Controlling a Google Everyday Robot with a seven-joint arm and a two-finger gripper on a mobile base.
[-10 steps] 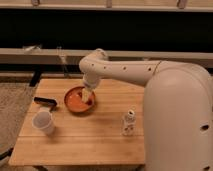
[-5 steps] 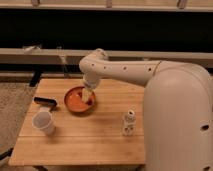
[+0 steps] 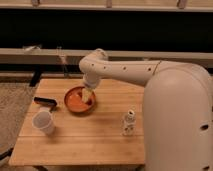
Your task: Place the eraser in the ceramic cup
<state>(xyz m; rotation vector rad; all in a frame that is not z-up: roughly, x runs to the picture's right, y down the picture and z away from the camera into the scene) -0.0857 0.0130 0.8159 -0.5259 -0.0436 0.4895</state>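
Observation:
The eraser (image 3: 45, 102) is a small flat black bar lying on the wooden table (image 3: 85, 137) near its left edge. The ceramic cup (image 3: 43, 122) is white and tapered and stands just in front of the eraser, slightly tilted. My gripper (image 3: 87, 96) hangs from the white arm over the orange bowl (image 3: 78, 101), to the right of the eraser and cup and apart from both.
A small white bottle (image 3: 129, 123) stands right of centre on the table. My large white arm and body fill the right side. A pale rail and bench run behind the table. Carpet shows at the left.

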